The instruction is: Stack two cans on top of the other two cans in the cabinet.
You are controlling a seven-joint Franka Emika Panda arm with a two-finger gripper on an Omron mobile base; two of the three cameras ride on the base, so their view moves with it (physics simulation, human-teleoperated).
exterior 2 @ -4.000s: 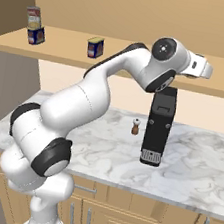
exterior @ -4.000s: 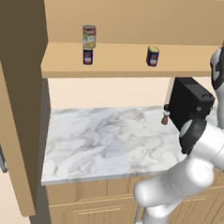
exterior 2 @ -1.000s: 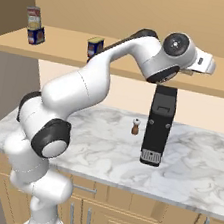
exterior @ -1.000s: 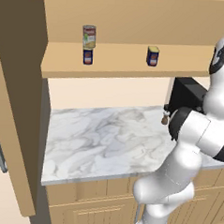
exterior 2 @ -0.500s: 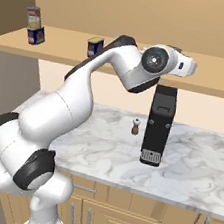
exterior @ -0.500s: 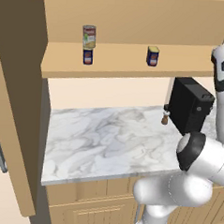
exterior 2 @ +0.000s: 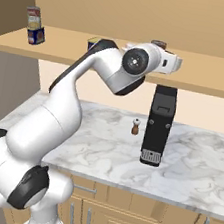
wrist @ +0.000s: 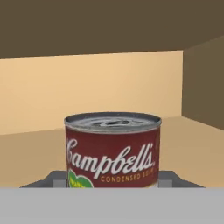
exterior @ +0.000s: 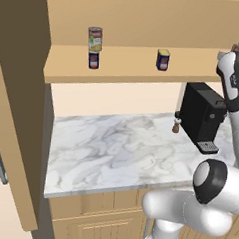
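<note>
A tall can (wrist: 113,151) with a red Campbell's label stands upright and close up in the hand view, one grey fingertip (wrist: 56,178) against each side. My gripper (exterior 2: 160,54) is shut on it above the right part of the cabinet (exterior 2: 204,79) shelf. Its dark top (exterior 2: 159,43) peeks over my hand, and my gripper (exterior: 238,48) shows at the shelf's right end. The other tall can (exterior: 95,39) stands stacked on a short blue can (exterior: 93,60) at the shelf's left. A second blue can (exterior: 162,59) stands alone mid-shelf, left of my hand, half hidden by my arm (exterior 2: 96,42).
A black coffee machine (exterior 2: 160,123) stands on the marble counter (exterior: 115,146) under the shelf, right below my hand. A small brown shaker (exterior 2: 135,127) stands beside it. The cabinet's brown side wall (wrist: 203,83) closes the shelf on the right. Wooden drawers (exterior 2: 120,211) run under the counter.
My hand has shifted left along the shelf in the right base view. The elbow has sunk a little lower and further to the left. The shelved cans have not moved.
</note>
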